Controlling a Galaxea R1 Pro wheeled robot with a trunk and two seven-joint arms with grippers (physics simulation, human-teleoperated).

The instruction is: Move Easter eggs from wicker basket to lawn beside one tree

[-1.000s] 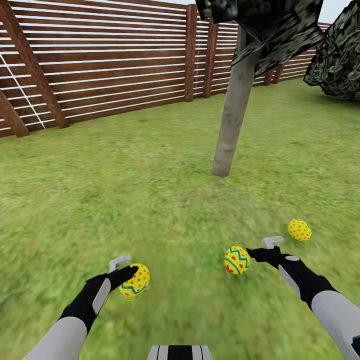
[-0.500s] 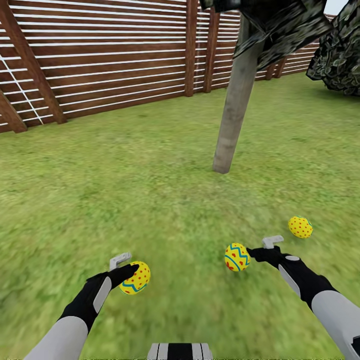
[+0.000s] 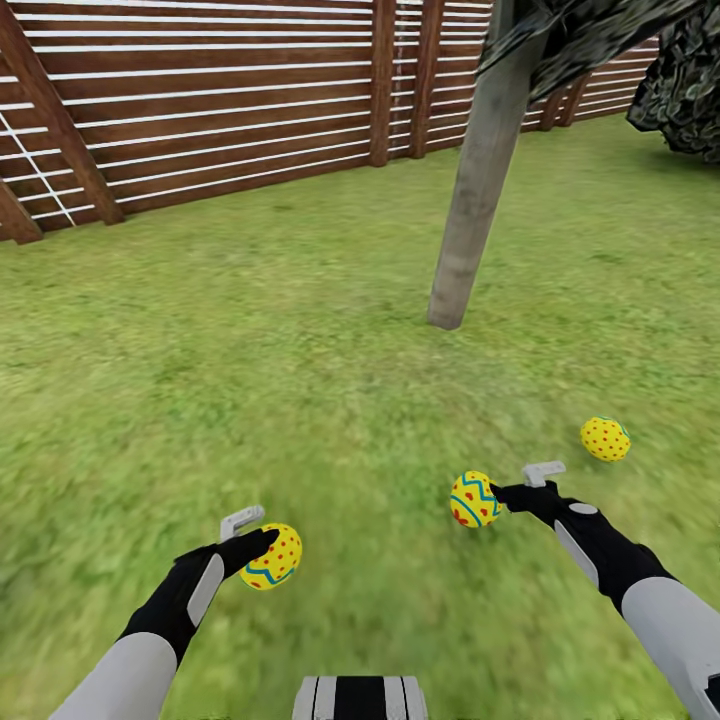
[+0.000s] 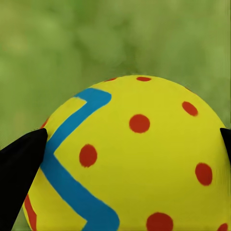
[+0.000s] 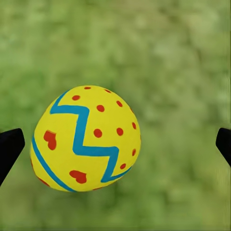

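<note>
Fenced lawn — the tree trunk ahead, a dark bush at right.

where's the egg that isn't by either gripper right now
In the head view, the dotted egg lies on the lawn at right, beyond the right gripper, nearer the camera than the tree trunk.

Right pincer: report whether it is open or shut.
Open. In the right wrist view both black fingertips stand wide apart, clear of the yellow blue-zigzag egg between them.

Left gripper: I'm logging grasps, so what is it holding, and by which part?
The left gripper holds a yellow egg with red dots and a blue zigzag, its black fingertips pressed against the egg's opposite sides.
</note>
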